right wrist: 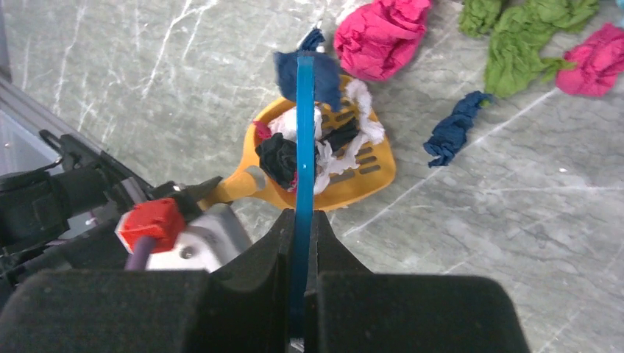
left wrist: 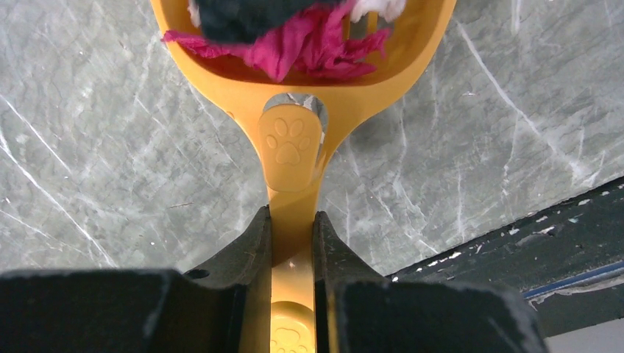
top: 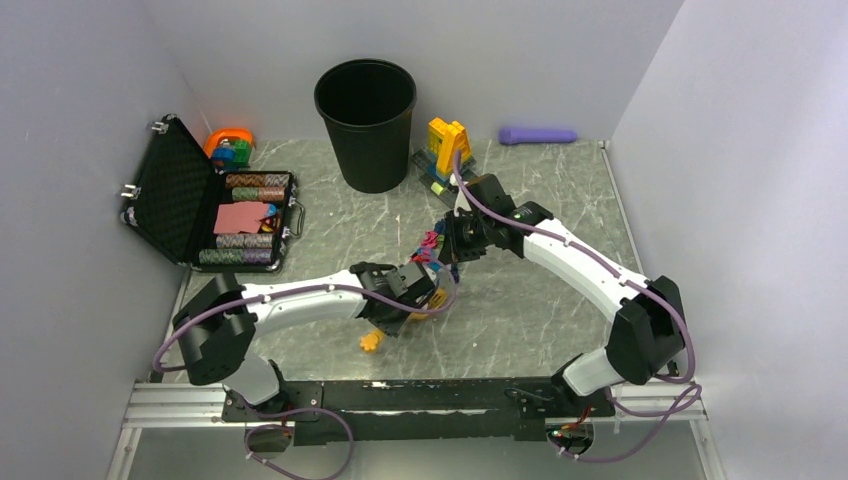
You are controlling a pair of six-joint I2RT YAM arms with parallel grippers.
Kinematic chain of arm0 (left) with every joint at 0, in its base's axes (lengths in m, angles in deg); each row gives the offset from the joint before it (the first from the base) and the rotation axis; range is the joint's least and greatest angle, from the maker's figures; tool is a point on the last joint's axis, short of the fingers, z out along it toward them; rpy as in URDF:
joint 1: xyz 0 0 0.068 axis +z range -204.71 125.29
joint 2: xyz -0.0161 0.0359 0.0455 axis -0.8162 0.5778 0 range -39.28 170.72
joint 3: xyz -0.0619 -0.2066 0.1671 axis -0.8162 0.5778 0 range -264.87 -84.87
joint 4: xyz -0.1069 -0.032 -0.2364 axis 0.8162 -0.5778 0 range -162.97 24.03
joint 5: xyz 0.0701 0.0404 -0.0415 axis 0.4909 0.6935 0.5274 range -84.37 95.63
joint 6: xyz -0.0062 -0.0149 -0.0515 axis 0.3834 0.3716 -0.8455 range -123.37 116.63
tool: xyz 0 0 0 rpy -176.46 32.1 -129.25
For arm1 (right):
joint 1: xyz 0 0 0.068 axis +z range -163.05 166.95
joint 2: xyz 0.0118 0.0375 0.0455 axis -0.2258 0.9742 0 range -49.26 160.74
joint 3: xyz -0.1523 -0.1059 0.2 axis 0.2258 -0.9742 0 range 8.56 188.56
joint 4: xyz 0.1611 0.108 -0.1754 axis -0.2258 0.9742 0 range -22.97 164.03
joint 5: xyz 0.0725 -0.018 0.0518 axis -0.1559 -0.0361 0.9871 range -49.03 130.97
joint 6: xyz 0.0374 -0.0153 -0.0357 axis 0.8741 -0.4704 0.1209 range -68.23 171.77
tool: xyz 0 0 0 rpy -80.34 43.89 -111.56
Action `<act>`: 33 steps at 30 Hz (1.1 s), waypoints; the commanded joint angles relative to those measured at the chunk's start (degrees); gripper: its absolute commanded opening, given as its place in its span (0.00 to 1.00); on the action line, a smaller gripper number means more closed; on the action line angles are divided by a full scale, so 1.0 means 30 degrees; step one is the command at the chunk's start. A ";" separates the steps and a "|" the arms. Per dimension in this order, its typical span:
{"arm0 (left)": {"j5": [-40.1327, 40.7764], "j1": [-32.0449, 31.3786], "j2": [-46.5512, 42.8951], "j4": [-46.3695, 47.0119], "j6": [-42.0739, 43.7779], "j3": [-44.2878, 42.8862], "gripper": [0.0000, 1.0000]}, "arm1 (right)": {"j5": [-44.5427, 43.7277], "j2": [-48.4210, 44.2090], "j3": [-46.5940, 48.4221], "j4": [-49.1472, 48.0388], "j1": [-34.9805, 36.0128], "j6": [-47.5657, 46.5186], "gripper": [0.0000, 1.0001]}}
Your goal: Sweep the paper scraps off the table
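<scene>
- Firstly, at far left: black case (top: 215,215), lid open, standing on the bench (top: 560,310); no part in the job.
- Black bin (top: 366,120): upright at the rear, well apart from the work.
- Left fingers (left wrist: 293,220): closed tight on the handle of a yellow scoop (left wrist: 293,143). The handle runs straight out between them, and the bowl is loaded with magenta, dark and white paper scraps (left wrist: 294,37).
- Right fingers (right wrist: 300,220): pinched shut on a thin blue brush (right wrist: 305,125), seen edge-on. Its long axis points straight away from the fingers and crosses over the scoop's bowl.
- Loose on the bench: magenta wad (right wrist: 381,33) just beyond the bowl; dark blue wad (right wrist: 450,136) and green wads (right wrist: 519,44) farther out, on the side away from the handle.
- Judgement: the right arm is the nearer. The brush would likely have to reach past these wads and draw them back toward the bowl.
- Rear right: toy bricks (top: 447,150), then a purple object (top: 538,134); neither is involved.
</scene>
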 commanded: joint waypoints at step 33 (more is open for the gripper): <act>0.1246 0.0434 -0.2808 -0.2316 -0.1735 -0.2606 0.00 | -1.1683 -0.7652 -0.0324 0.3697 -0.1130 0.1716 0.00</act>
